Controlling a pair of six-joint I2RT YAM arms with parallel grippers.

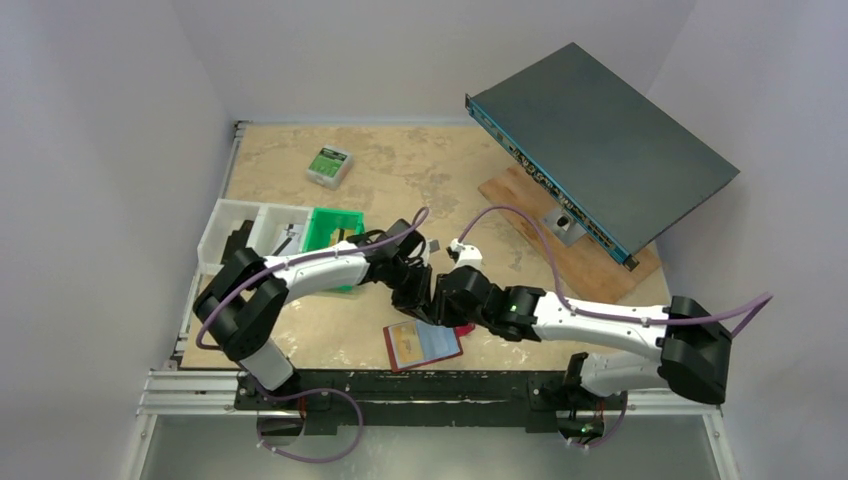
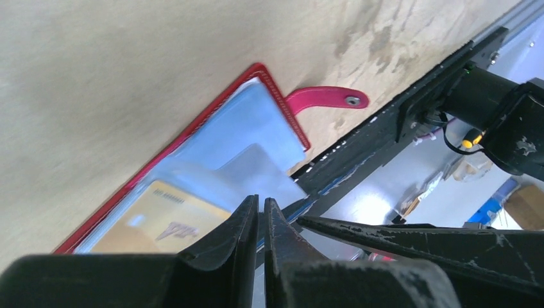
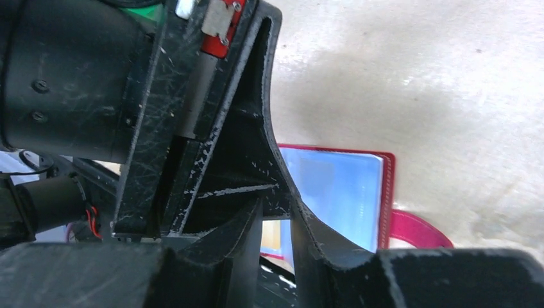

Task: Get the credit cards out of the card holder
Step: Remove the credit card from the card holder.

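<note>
The holder lies open on the table, at the near middle, just beside the black rail along the near edge. Its red rim frames pale blue pockets, and its snap tab lies flat on the table, sticking out from one side. One card, orange-yellow, sits in a pocket, partly covered by the pocket's pale edge. I cannot tell whether more cards are inside.

Both arms reach in from the sides and meet right over the holder's far edge, hiding that part from the top camera. The left gripper hangs low over the pockets, its jaws drawn to a thin slit. Whether anything thin is caught in the slit cannot be told. The right gripper is close beside it, jaws partly apart, with nothing seen gripped between them. Its wrist view is largely blocked by the left gripper's body, which covers most of the holder, so only one pale blue half and the tab show. One right finger also crosses the lower right of the left wrist view.

Far left stand a green bin and white trays, well apart from the holder. A small box lies farther back. Far right, a dark flat device leans tilted over a wooden board.
</note>
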